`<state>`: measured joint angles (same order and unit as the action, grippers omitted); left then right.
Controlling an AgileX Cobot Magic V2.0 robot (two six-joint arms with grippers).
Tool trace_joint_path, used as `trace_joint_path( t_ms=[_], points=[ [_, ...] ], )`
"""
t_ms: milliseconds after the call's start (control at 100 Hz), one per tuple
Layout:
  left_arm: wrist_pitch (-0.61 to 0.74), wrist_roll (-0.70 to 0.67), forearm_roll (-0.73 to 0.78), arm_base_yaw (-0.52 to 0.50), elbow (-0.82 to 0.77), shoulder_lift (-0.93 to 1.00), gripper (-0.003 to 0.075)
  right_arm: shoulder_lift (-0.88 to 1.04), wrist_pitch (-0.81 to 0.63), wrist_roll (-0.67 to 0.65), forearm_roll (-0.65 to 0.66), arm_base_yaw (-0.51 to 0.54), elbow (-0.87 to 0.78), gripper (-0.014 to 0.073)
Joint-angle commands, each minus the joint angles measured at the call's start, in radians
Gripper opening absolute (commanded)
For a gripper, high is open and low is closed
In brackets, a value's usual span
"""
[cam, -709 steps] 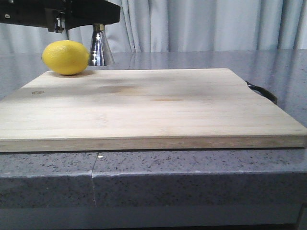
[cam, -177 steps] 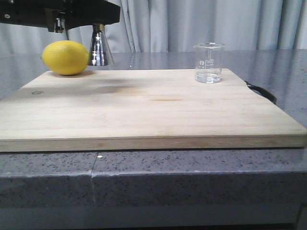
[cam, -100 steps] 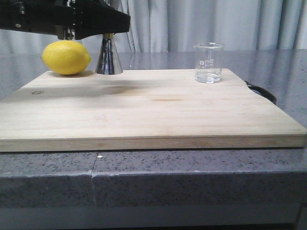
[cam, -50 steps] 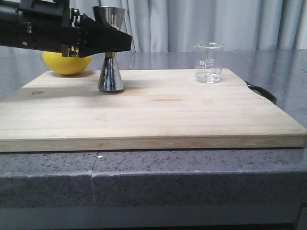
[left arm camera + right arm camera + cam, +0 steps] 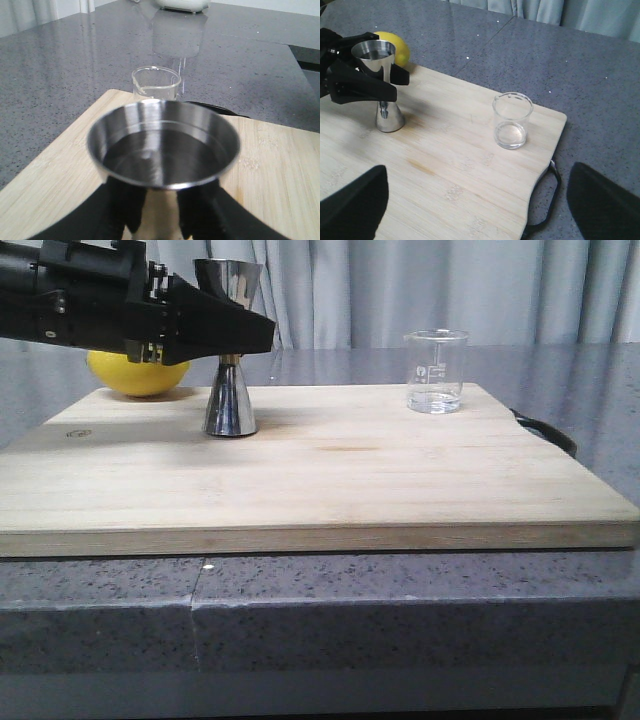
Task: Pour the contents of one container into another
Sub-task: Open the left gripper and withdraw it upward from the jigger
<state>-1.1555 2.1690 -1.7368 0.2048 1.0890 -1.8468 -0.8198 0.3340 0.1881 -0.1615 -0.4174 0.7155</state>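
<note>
Beaker (image 5: 435, 371), clear glass with a little liquid at its bottom, stands upright near the far right corner of the wooden cutting board (image 5: 330, 480), well apart from the steel jigger (image 5: 230, 350). That jigger stands on the board's left part, just in front of a lemon (image 5: 135, 378), with the left gripper (image 5: 235, 337) closed around its narrow waist. The right gripper (image 5: 475, 200) hangs above the board with its fingers (image 5: 355, 200) spread wide and nothing between them.

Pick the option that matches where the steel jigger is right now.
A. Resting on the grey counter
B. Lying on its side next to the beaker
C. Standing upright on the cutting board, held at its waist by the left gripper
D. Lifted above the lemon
C: the jigger stands upright with its base on the cutting board, and the left gripper has its jaws closed around its narrow waist.
</note>
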Motion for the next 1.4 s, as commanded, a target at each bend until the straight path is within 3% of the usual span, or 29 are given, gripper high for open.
trace_joint_path(
  t_ms=[0, 180, 420, 540, 750, 890, 1040, 1200, 1389],
  points=[
    [-0.123, 0.000, -0.061, 0.008, 0.030, 0.042, 0.0271, 0.013, -0.068, 0.011, 0.008, 0.001, 0.026, 0.0652],
    [-0.121, 0.000, -0.053, 0.008, 0.030, 0.042, 0.0323, 0.013, -0.068, 0.011, 0.008, 0.001, 0.026, 0.0652],
    [-0.063, -0.086, -0.023, 0.006, 0.030, 0.042, 0.0532, 0.013, 0.032, 0.011, 0.009, 0.001, 0.060, 0.0652],
    [-0.029, -0.128, 0.070, 0.006, 0.030, 0.063, 0.0537, 0.013, 0.165, 0.011, 0.029, 0.001, 0.120, 0.0652],
    [0.099, -0.330, 0.290, 0.006, 0.030, 0.163, 0.0537, 0.013, 0.430, -0.007, 0.109, 0.033, 0.220, 0.0652],
    [0.222, -0.499, 0.462, 0.006, 0.030, 0.253, 0.0537, 0.013, 0.577, -0.086, 0.210, 0.052, 0.261, 0.0652],
    [0.310, -0.780, 0.679, 0.006, 0.030, 0.365, 0.0530, 0.013, 0.677, -0.210, 0.319, 0.054, 0.272, 0.0652],
    [0.304, -1.135, 0.914, 0.006, 0.030, 0.495, 0.0482, 0.013, 0.683, -0.305, 0.328, 0.054, 0.272, 0.0652],
    [0.244, -1.448, 1.168, 0.006, 0.030, 0.674, 0.0459, 0.013, 0.646, -0.371, 0.328, 0.054, 0.272, 0.0652]
  ],
)
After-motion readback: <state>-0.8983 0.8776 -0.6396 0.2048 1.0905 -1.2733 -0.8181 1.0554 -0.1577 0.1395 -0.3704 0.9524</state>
